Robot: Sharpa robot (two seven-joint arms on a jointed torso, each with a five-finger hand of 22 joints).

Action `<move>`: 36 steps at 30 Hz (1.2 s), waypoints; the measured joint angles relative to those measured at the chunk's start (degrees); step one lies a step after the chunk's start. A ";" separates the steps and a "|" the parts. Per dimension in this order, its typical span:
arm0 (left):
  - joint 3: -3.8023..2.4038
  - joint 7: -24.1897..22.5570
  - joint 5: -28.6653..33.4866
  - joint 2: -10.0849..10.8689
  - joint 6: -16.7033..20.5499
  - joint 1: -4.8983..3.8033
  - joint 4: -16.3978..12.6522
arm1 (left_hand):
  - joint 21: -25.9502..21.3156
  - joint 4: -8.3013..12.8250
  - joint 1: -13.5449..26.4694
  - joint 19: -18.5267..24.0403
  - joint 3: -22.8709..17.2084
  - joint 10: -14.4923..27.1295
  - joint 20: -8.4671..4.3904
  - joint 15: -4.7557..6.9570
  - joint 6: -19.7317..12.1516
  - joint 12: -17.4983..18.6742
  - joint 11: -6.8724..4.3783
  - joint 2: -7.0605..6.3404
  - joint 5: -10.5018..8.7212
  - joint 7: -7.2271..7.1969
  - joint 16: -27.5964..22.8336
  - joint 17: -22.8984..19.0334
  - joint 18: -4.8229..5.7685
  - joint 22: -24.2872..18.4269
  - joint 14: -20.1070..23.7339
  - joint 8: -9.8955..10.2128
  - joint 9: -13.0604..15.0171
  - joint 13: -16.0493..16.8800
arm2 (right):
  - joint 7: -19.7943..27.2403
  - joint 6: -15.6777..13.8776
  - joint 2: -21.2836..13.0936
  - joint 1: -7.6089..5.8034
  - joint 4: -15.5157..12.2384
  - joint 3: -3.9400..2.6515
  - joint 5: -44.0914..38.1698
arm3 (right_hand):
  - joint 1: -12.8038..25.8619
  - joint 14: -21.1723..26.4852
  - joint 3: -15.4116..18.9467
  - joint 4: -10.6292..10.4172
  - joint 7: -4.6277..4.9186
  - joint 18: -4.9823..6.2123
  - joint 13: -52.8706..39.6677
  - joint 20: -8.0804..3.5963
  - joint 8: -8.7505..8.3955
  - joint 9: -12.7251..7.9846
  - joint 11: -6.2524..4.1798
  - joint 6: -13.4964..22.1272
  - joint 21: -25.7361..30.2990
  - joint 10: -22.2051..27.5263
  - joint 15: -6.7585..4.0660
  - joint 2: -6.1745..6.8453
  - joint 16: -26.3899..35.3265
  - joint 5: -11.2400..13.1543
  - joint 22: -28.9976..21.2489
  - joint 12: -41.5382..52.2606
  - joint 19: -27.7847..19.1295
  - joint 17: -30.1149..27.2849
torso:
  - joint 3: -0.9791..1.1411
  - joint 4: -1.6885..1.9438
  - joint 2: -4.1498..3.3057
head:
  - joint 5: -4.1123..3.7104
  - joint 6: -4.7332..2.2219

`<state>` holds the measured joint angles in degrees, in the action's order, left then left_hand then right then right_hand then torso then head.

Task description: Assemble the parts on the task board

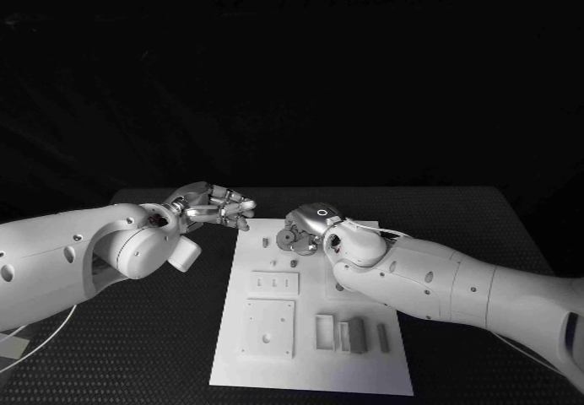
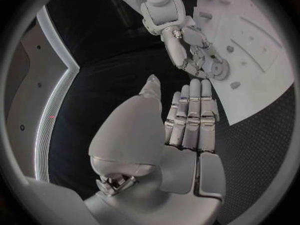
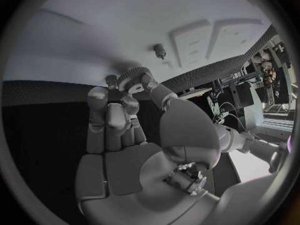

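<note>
The right hand [image 1: 300, 236] pinches a gear [image 3: 133, 78] at its fingertips, over the task board's [image 1: 310, 363] far end; the left hand [image 1: 219, 207] hovers beside the board, fingers together, holding nothing.

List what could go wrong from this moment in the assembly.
1. The right hand pinches a small gear only at its fingertips above the task board; it may slip and drop onto the board.
2. A peg stands on the board near the gear; misalignment could jam the gear on it or knock it.
3. The left hand hovers at the board's edge near the right hand; the two might collide.
</note>
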<state>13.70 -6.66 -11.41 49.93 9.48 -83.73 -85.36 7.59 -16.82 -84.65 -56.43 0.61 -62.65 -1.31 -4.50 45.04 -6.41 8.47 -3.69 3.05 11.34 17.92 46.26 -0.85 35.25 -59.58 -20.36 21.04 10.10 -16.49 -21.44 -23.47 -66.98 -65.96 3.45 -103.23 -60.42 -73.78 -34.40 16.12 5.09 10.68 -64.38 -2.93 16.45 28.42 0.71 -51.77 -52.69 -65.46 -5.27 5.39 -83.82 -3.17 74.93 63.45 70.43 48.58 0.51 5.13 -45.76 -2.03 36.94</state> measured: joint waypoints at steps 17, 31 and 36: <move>0.00 0.02 0.00 0.05 -0.02 -0.01 -0.05 | 0.00 0.00 0.00 0.00 0.00 0.00 0.00 0.00 0.00 0.00 0.00 0.00 0.00 0.00 0.00 0.11 0.00 -0.01 0.00 0.00 0.00 0.04 | -0.87 0.08 -0.11 0.36 0.48 0.16 -0.86 | 0.15 0.00 -0.16 -0.16 0.10 0.04 0.05 0.02 0.09 -0.01 0.00 0.06 0.00 0.00 0.01 0.15 0.00 0.01 0.00 0.00 0.00 0.00 | 0.03 -0.01 -0.01 | 0.10 0.17; 0.00 0.04 0.00 -0.01 -0.03 -0.01 0.01 | 0.00 0.00 0.00 0.00 0.00 -0.20 0.00 0.00 0.00 0.00 -0.20 0.00 0.00 0.00 -0.22 0.15 0.00 0.03 0.00 0.00 -0.04 0.04 | -1.00 0.14 -0.13 0.41 0.54 0.15 -0.87 | 0.44 -0.07 -0.39 -0.39 1.11 0.06 0.24 -0.01 -0.54 0.09 0.03 1.04 0.00 -0.03 0.08 1.05 0.00 0.01 0.00 0.00 -0.04 -0.03 | 0.07 -0.03 -0.01 | 0.04 0.25; 0.00 0.05 0.00 -0.01 -0.03 -0.01 0.02 | 0.00 0.00 0.00 0.00 0.00 -0.20 0.00 0.00 0.00 0.00 -0.21 0.00 0.00 0.00 -0.22 0.15 0.00 0.03 0.00 0.00 -0.04 0.03 | -0.96 0.08 -0.20 0.53 0.69 0.24 -0.41 | 1.35 -0.10 -1.05 -3.14 3.27 0.04 0.39 -0.26 -3.15 -1.44 1.14 3.19 0.00 0.14 0.88 3.95 0.00 0.01 0.00 0.00 0.00 -0.05 | 0.07 -0.02 -0.01 | 0.01 0.27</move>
<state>13.70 -6.61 -11.41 49.93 9.45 -83.74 -85.34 7.60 -16.82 -84.65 -56.43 0.61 -62.85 -1.31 -4.50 45.04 -6.41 8.27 -3.69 3.05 11.34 17.70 46.41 -0.85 35.28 -59.58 -20.36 21.00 10.13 -17.45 -21.36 -23.67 -66.45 -65.26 3.69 -103.64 -59.06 -73.88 -35.45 12.98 8.36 10.72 -63.99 -3.18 13.30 26.98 1.85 -48.59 -52.68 -65.32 -4.39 9.34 -83.82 -3.16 74.93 63.45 70.43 48.53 0.58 5.10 -45.77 -2.03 37.22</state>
